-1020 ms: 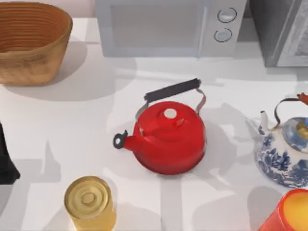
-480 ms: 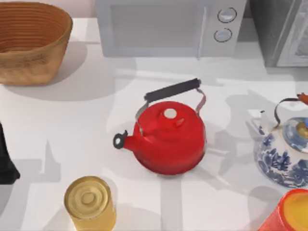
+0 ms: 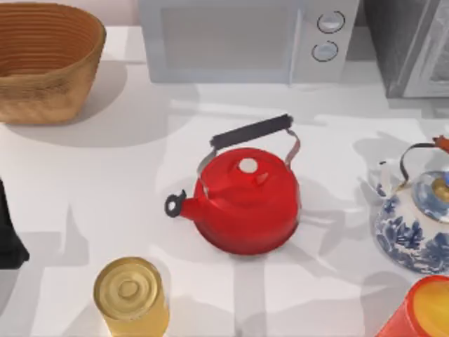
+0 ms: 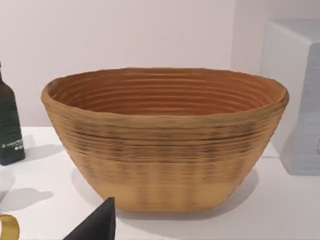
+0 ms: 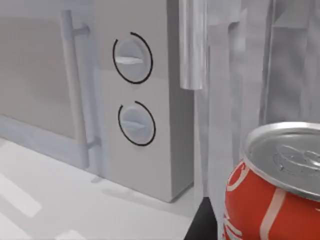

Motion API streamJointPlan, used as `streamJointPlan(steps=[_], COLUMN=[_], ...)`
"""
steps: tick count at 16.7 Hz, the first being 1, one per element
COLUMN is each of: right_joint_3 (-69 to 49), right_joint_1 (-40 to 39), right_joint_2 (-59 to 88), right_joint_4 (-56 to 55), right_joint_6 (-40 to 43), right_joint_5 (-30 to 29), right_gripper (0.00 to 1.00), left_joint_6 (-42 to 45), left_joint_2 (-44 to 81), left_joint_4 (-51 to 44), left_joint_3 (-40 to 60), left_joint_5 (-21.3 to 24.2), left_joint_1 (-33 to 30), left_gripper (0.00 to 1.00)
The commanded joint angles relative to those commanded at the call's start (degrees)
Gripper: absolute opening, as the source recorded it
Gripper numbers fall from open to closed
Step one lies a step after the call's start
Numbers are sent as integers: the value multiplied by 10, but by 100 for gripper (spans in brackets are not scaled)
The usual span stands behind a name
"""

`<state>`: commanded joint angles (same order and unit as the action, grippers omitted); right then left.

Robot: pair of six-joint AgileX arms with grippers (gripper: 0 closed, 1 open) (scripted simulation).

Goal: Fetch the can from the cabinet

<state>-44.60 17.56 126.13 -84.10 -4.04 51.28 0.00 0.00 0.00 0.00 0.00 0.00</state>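
The can (image 5: 272, 197) is red with white markings and a silver top. It stands upright and very close in the right wrist view, with the grey cabinet (image 5: 280, 60) behind it. A dark part of my right gripper (image 5: 202, 222) shows just beside the can's base. I cannot tell whether it is touching the can. The cabinet (image 3: 410, 45) stands at the table's far right corner, next to the microwave. My left gripper (image 4: 95, 225) hangs in front of the wicker basket, and its dark arm (image 3: 8, 235) sits at the table's left edge.
A microwave (image 3: 245, 38) stands at the back, its knobs (image 5: 132, 60) near the cabinet's metal handle (image 5: 192, 45). A wicker basket (image 3: 45, 60) is far left and a red kettle (image 3: 245, 200) is in the middle. A blue-patterned teapot (image 3: 414, 225), yellow tin (image 3: 130, 295) and red cup (image 3: 421, 309) stand nearer.
The shadows on the table's right side have slid to the right, toward the teapot and cabinet. Nothing on the table has moved.
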Motion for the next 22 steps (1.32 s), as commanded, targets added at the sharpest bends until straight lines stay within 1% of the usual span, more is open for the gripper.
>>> streamJointPlan(steps=[3,6,13,17,22], right_joint_3=[-8,-12,-11,-41,-46], right_joint_1=[-2,-5,-3,-3,-38], right_joint_2=[49,71,71,85,94], right_joint_4=[-30,-45,-43,-39,-32], right_joint_6=[17,28,25,11,29], right_joint_5=[57,82,81,69,48], right_gripper=[0,0,0,0,0], left_joint_6=[0,0,0,0,0], left_joint_2=[0,0,0,0,0], left_joint_4=[0,0,0,0,0], left_joint_3=[0,0,0,0,0], left_joint_5=[0,0,0,0,0], left_joint_1=[0,0,0,0,0], left_gripper=[100,100,100,100,100])
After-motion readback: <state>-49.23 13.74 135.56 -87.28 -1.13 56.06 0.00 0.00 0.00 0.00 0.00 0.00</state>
